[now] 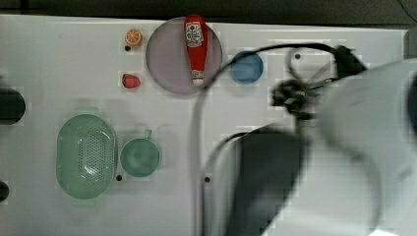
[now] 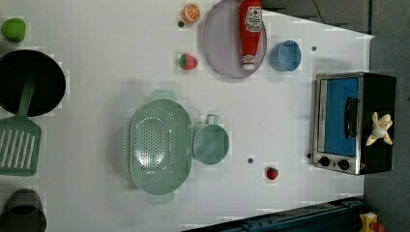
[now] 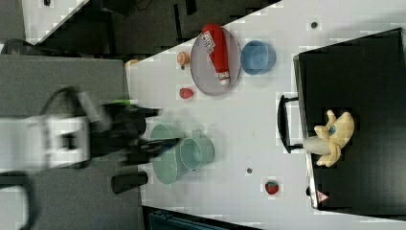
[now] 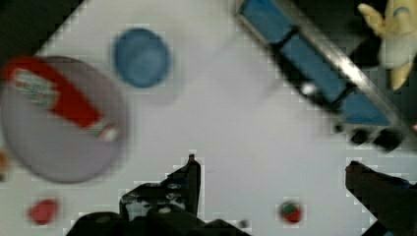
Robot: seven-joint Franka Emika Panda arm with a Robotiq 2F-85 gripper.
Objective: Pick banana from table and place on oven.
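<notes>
The pale yellow banana lies on the black top of the oven, peel strips splayed; it also appears as the banana on the oven and as the banana. My gripper hangs open well above the white table, nothing between its fingers, off to the side of the oven's blue glass door. The blurred arm reaches in from the right view's left and covers the top view's right side.
A green colander and green cup sit mid-table. A ketchup bottle lies on a grey plate beside a blue cup. Strawberries, an orange half, black pan and spatula lie around.
</notes>
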